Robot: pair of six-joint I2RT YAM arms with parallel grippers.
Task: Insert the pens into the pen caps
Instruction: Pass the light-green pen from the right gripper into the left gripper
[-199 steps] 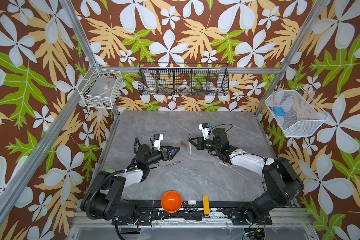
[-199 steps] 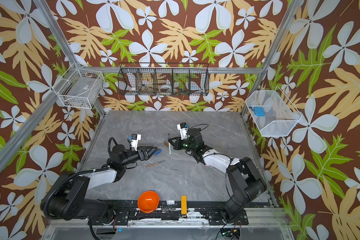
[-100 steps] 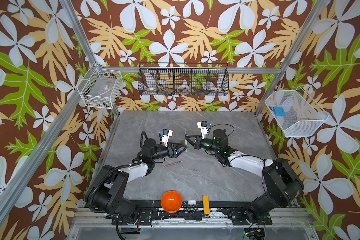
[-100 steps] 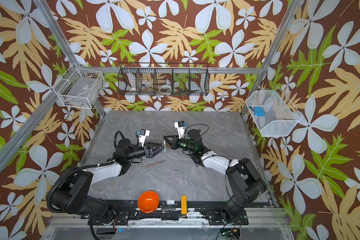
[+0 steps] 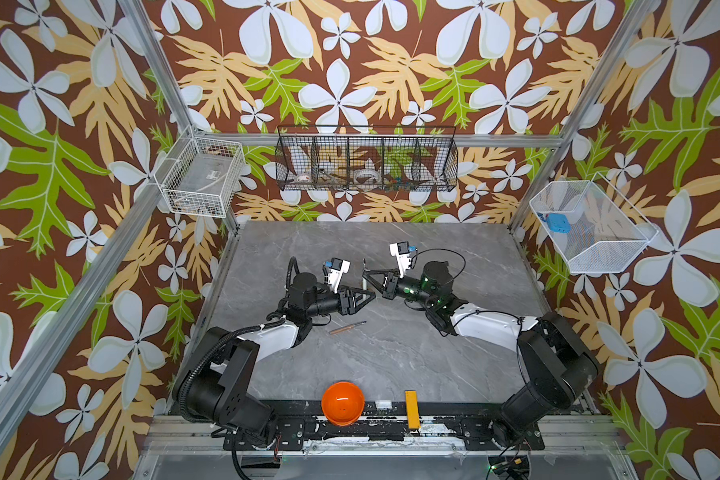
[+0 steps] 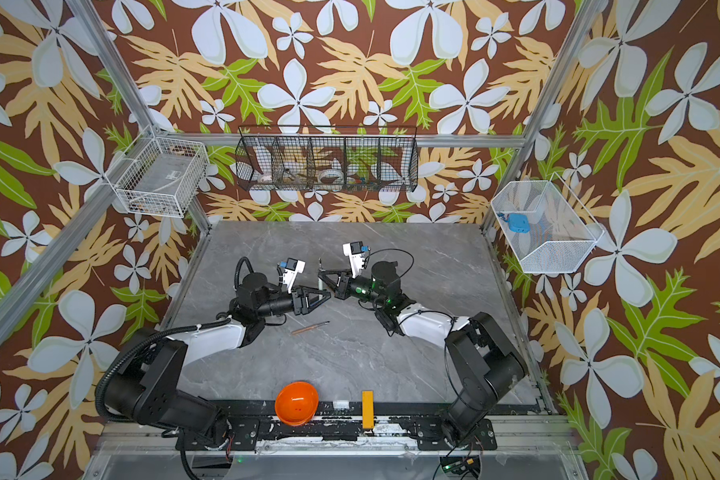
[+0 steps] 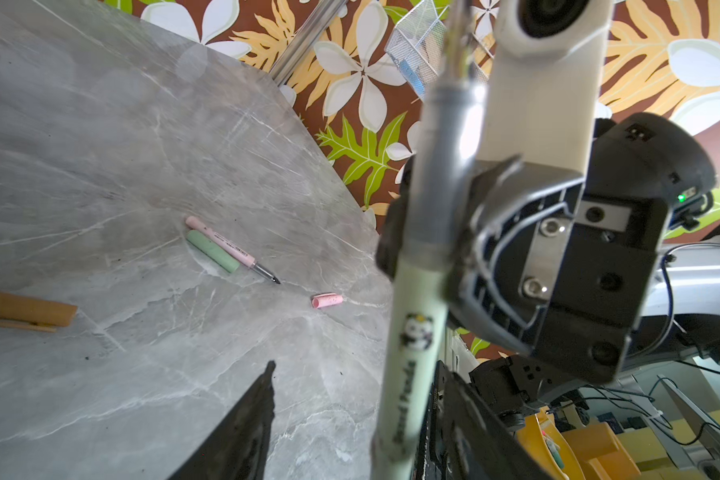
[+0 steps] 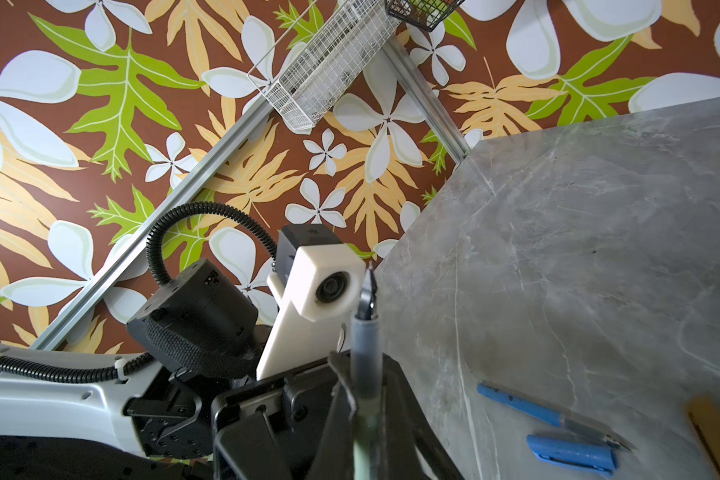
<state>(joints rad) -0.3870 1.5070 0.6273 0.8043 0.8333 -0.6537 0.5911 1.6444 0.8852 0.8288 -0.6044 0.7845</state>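
Straddling the lower barrel of the pale green pen (image 7: 416,316), the left gripper (image 5: 366,297) holds its jaws apart; the right gripper (image 8: 366,399), meeting it above the counter (image 5: 391,353), clamps that pen roughly upright, nib up. Its green cap (image 7: 212,251) lies flat beside the pink pen (image 7: 225,247).

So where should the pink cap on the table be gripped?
Across the middle of the pink cap, coming straight down. It lies on its side on the table, clear of the pink pen, so the jaws can straddle its short round tube and probably leave its mouth free.
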